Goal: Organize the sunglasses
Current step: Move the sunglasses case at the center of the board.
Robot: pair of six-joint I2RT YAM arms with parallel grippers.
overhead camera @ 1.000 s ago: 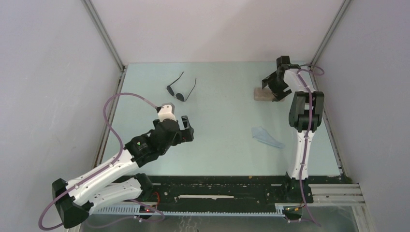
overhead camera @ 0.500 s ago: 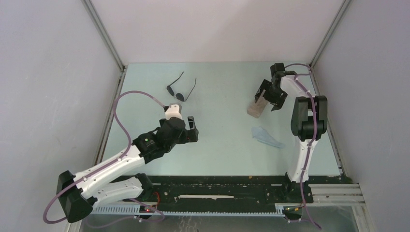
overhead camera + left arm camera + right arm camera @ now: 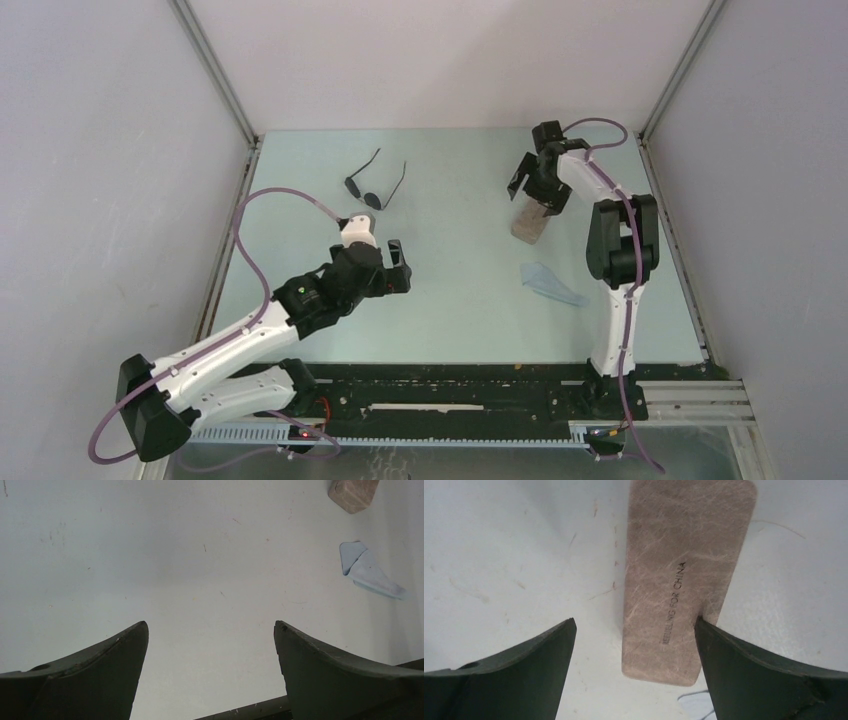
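Observation:
The sunglasses (image 3: pixel 372 188) lie open on the table at the back left, thin black frame and dark lenses, and show only in the top view. My left gripper (image 3: pixel 399 265) is open and empty, well in front of them over bare table (image 3: pixel 211 630). The closed grey-brown case (image 3: pixel 527 224) lies at the back right, lengthwise away from me. My right gripper (image 3: pixel 536 193) is open just above its far end. In the right wrist view (image 3: pixel 635 625) the case (image 3: pixel 689 575) lies between the fingers, and the right finger (image 3: pixel 744 670) touches its edge.
A light blue cloth (image 3: pixel 552 283) lies crumpled just in front of the case; it also shows in the left wrist view (image 3: pixel 369 572), with the case (image 3: pixel 352 492) at the top edge. Walls close the table at left, back and right.
My right gripper has swung left from the back right corner, and the case has turned from crosswise to lengthwise and shifted forward. My left gripper moved slightly right, then stopped.

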